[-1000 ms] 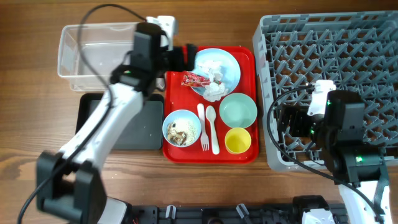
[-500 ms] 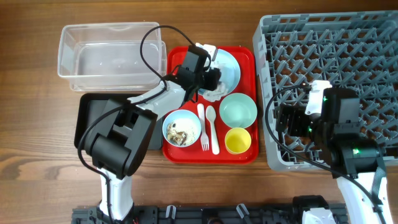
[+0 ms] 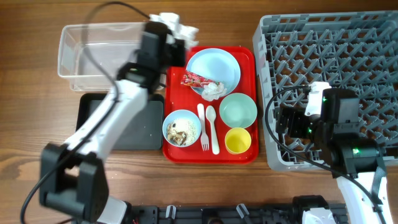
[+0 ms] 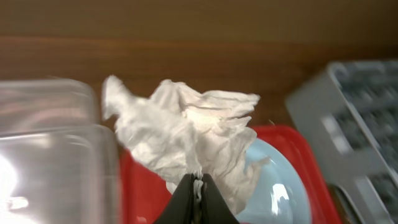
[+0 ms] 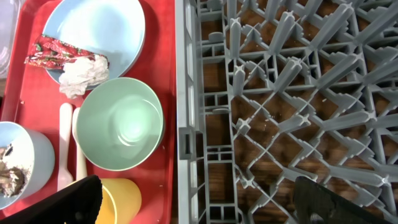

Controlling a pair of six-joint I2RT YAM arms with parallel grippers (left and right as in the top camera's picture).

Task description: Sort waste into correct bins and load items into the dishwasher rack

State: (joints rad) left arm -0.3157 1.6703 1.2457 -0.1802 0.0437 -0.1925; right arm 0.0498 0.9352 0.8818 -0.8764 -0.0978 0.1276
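My left gripper (image 4: 196,186) is shut on a crumpled white tissue (image 4: 186,134), held in the air above the gap between the clear tub (image 3: 109,56) and the red tray (image 3: 245,155); from overhead the tissue (image 3: 177,23) shows at the tray's far left corner. The pale blue plate (image 3: 217,62) holds a red wrapper (image 3: 196,79) and another tissue piece (image 3: 213,91). On the tray also sit a blue bowl (image 3: 173,118) with food scraps, a mint bowl (image 3: 238,110), a yellow cup (image 3: 237,140), a fork (image 3: 203,130) and a spoon (image 3: 212,127). My right gripper (image 5: 205,211) stands open over the grey rack's (image 3: 336,62) left edge.
A shallow black tray (image 3: 118,121) lies in front of the clear tub, left of the red tray. The rack fills the right side of the table. Black cables loop above my left arm and beside my right arm.
My left gripper shut on a tissue on the plate and lifted it back and left, toward the clear tub's corner. The right arm has not moved.
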